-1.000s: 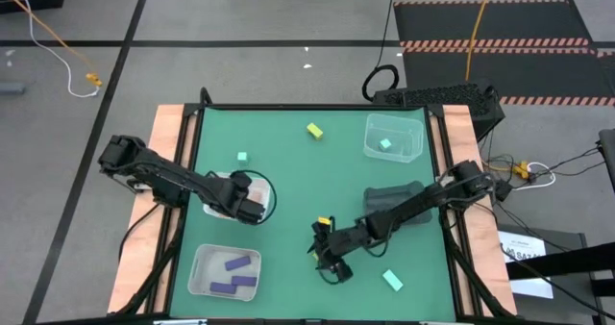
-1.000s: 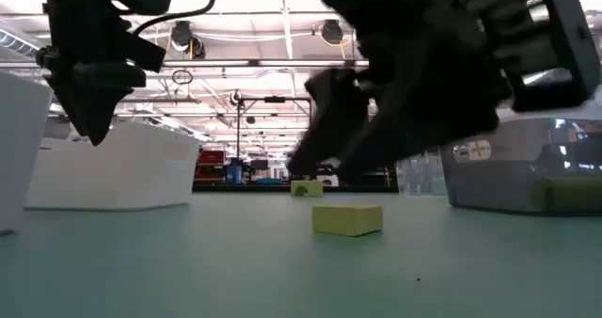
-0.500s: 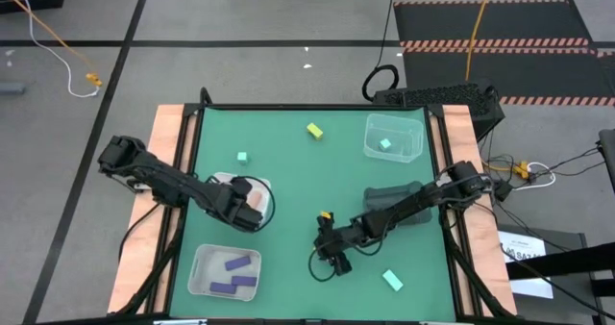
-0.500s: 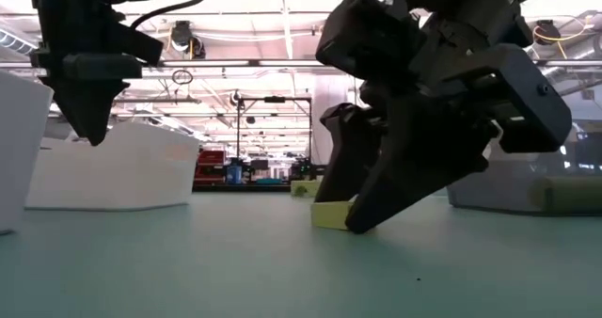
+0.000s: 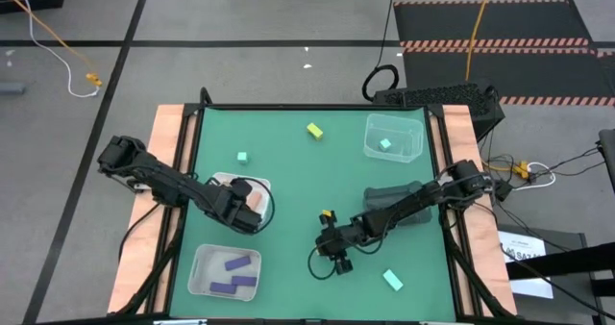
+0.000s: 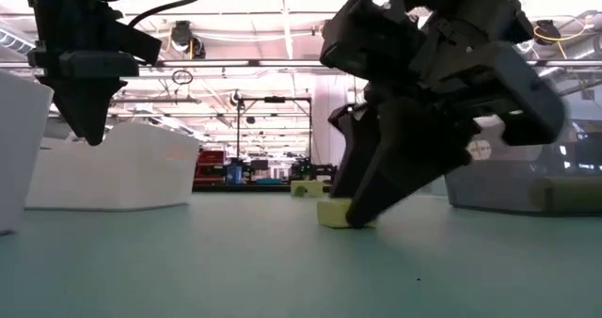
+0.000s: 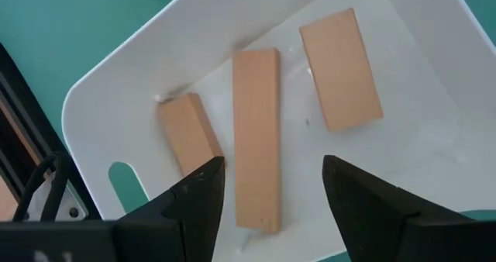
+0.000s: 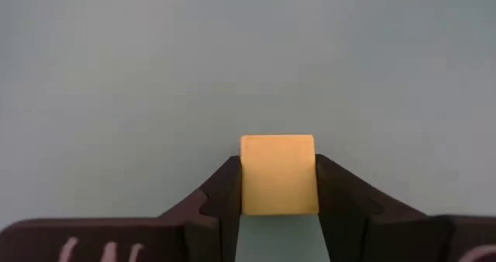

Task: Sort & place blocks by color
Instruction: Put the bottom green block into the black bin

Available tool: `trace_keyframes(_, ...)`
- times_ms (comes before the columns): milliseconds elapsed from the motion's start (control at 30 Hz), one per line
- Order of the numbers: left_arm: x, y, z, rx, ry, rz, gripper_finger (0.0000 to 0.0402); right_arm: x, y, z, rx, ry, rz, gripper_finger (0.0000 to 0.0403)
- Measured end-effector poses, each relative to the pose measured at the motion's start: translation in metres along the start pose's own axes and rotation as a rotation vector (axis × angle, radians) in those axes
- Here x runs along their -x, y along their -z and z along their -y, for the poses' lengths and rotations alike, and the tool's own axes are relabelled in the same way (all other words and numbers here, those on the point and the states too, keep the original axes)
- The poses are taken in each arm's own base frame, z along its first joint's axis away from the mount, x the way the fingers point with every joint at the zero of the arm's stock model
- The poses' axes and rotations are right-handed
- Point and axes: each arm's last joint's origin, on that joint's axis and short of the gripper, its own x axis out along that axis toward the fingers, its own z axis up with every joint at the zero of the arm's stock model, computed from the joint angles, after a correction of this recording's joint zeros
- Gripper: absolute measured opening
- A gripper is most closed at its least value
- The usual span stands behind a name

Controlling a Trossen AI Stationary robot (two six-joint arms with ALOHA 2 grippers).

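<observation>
Three salmon pink bars [image 7: 256, 138] are seen sorted in the white tray [image 7: 403, 53], above which the left tool [image 7: 267, 186] is held with its fingers spread and nothing between them; three purple bars [image 5: 231, 274] lie in the clear tray [image 5: 197, 267] at the table's [image 5: 288, 186] near left, and one mint green block [image 5: 385, 144] in the clear tray [image 5: 413, 133] at the far right. The right tool [image 8: 277, 186] is closed against both sides of a yellow block [image 8: 278, 174] resting on the table near its middle front. Judged left to sort: this yellow block, another yellow block [image 5: 314, 130] at the far side, and two loose mint green blocks [image 5: 242, 158] [image 5: 392, 280]; the dark tray [image 5: 389, 202] beside the right arm cannot be seen into.
</observation>
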Motion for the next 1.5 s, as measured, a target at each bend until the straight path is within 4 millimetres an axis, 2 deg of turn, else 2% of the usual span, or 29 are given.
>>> trace_keyframes(100, 0.0, 0.0, 0.0, 0.001, -0.001, 0.003, 0.022, 0.011, -0.006, 0.003, 0.043, 0.077, 0.032, 0.0113)
trace_keyframes(267, 0.0, -0.001, 0.0, 0.029, -0.007, 0.025, 0.0217, 0.043, -0.022, 0.008, 0.127, 0.256, 0.095, 0.0113)
trace_keyframes(567, 0.001, -0.009, 0.011, 0.073, 0.081, 0.187, 0.0209, 0.117, -0.053, 0.019, 0.134, 0.664, 0.3, 0.0116)
trace_keyframes(700, 0.005, -0.016, 0.024, 0.066, 0.18, 0.315, 0.0208, 0.143, -0.064, 0.019, 0.145, 0.712, 0.41, 0.0116)
trace_keyframes(767, 0.008, -0.021, 0.031, 0.045, 0.234, 0.386, 0.0207, 0.15, -0.067, 0.019, 0.156, 0.723, 0.457, 0.0118)
trace_keyframes(933, 0.02, -0.032, 0.049, -0.038, 0.377, 0.546, 0.0209, 0.157, -0.06, 0.022, 0.193, 0.753, 0.515, 0.0117)
trace_keyframes(1167, 0.045, -0.046, 0.068, -0.158, 0.558, 0.794, 0.0209, 0.157, -0.036, 0.034, 0.133, 0.766, 0.51, 0.0118)
trace_keyframes(1333, 0.056, -0.057, 0.071, -0.164, 0.609, 0.906, 0.0209, 0.164, -0.021, 0.038, 0.049, 0.752, 0.529, 0.0118)
trace_keyframes(1500, 0.052, -0.065, 0.067, -0.141, 0.59, 0.906, 0.0209, 0.171, 0.003, 0.038, -0.111, 0.695, 0.49, 0.0118)
